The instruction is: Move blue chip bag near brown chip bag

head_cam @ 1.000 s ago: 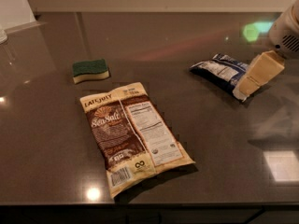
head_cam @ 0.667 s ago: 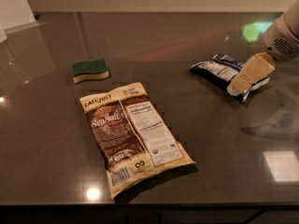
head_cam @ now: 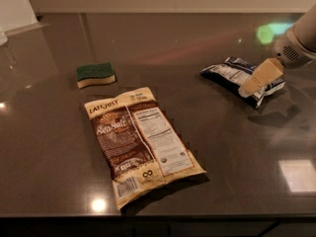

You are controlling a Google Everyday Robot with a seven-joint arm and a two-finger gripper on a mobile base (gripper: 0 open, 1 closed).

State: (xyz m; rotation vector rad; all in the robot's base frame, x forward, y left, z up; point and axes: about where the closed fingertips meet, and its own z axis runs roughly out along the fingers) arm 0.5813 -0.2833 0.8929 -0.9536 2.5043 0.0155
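The blue chip bag [head_cam: 228,71] lies on the dark table at the right, small, crinkly, with white print. My gripper [head_cam: 255,82] comes in from the right edge and sits over the bag's right half, still above it. The brown chip bag [head_cam: 140,142] lies flat at centre front, its "Sea Salt" panel and nutrition label facing up. It is well to the left of and nearer than the blue bag, with bare table between them.
A green and cream sponge [head_cam: 95,74] lies at the back left of the brown bag. The dark, glossy table [head_cam: 49,172] has its front edge just below the brown bag. A white object [head_cam: 15,6] stands at the far left corner.
My gripper has shifted slightly left over the blue chip bag. Neither bag nor the sponge has visibly moved.
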